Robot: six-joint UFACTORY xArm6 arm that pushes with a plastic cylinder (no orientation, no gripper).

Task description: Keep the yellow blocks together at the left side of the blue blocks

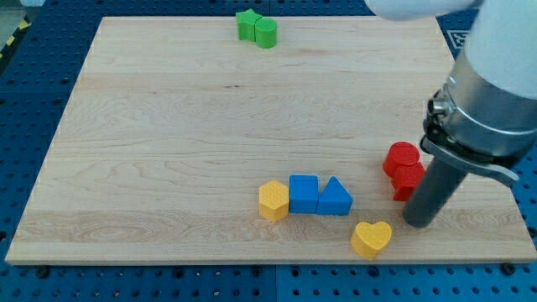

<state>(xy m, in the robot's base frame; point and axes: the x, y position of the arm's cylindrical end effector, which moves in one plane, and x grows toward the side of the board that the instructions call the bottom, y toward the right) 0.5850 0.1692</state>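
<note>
A yellow hexagon block (273, 200) sits touching the left side of a blue cube (304, 194). A blue triangle block (335, 198) touches the cube's right side. A yellow heart block (371, 238) lies apart, below and to the right of the blue triangle. My tip (419, 223) rests on the board just right of the yellow heart, with a small gap between them, and right below the red blocks.
Two red blocks, a cylinder (401, 158) and another (409, 180) below it, stand just left of the rod. A green star (247, 24) and a green cylinder (266, 32) sit together at the board's top edge (168, 18).
</note>
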